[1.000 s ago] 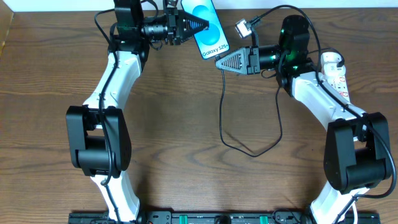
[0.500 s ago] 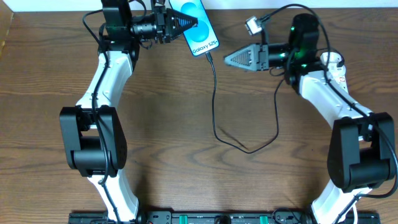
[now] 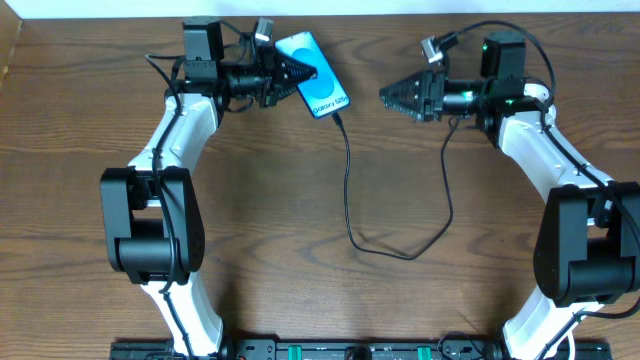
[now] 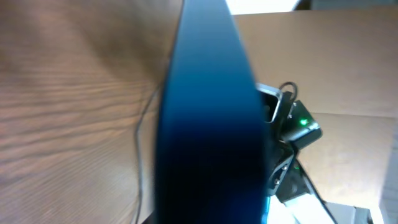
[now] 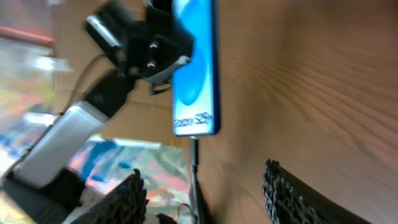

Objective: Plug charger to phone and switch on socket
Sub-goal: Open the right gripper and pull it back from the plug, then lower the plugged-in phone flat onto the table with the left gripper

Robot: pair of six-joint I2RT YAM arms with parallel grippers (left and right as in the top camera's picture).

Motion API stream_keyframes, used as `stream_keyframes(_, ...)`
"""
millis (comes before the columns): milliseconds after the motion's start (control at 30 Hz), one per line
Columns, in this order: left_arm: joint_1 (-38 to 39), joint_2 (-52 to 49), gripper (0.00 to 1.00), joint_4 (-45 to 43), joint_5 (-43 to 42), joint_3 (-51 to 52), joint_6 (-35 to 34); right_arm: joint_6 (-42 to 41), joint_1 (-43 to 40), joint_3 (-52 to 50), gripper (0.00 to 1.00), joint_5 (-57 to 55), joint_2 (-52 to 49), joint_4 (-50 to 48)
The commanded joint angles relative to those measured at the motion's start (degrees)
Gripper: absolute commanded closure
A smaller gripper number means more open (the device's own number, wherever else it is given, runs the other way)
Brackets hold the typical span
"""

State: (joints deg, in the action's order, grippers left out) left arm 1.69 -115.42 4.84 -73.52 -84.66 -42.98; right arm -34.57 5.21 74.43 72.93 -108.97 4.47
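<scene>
Now the phone [image 3: 322,86] is being held near the far edge of the table [image 3: 300,280], and the left gripper [image 3: 297,72] is clamping it along one side. The charger [image 3: 347,180] is trailing from the phone's lower end, its tip seemingly seated. Compared with a second ago, the right gripper [image 3: 393,97] is standing well clear of that end, and we are seeing its fingers [image 5: 129,194] spread wide and empty. We are judging the plugging done. That is leaving the socket switch, which we are not making out behind the right arm.
</scene>
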Motion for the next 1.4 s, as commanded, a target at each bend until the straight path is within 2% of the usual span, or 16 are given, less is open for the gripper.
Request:
stream_keyframes(0, -0.02, 0.42, 0.94, 5.44, 4.44, -0.55, 9.68, 11.41, 0.02, 0.46, 0.40, -7.58, 0.59, 5.92)
stream_keyframes(200, -0.02, 0.42, 0.93, 20.26, 12.98, -0.55, 20.04, 18.12, 0.02, 0.46, 0.40, -14.67, 0.76, 15.63)
stream_keyframes(367, -0.04, 0.42, 0.93, 30.56, 14.73, -0.59, 26.75, 24.30, 0.02, 0.48, 0.40, -19.17, 0.79, 23.71)
stream_keyframes(600, -0.02, 0.42, 0.93, 45.27, 29.00, -2.78, 34.71, 31.80, 0.09, 0.48, 0.40, -22.08, 1.88, 30.60)
stream_keyframes(767, -0.02, 0.42, 0.93, 53.88, 32.54, -6.51, 41.44, 32.09, 0.48, 0.48, 0.39, -25.49, 2.69, 32.74)
stream_keyframes(967, -0.04, 0.42, 0.93, 65.09, 34.88, -11.61, 53.55, 32.54, 0.59, 0.46, 0.39, -26.32, 2.71, 35.65)
stream_keyframes(1100, -0.20, 0.42, 0.93, 68.04, 35.65, -12.72, 57.88, 32.52, 1.55, 0.46, 0.40, -27.78, 2.71, 37.18)
stream_keyframes(1367, -0.72, -0.50, 0.93, 65.07, 35.65, -11.72, 58.18, 32.48, 5.62, 0.46, 0.41, -30.21, 2.69, 38.64)
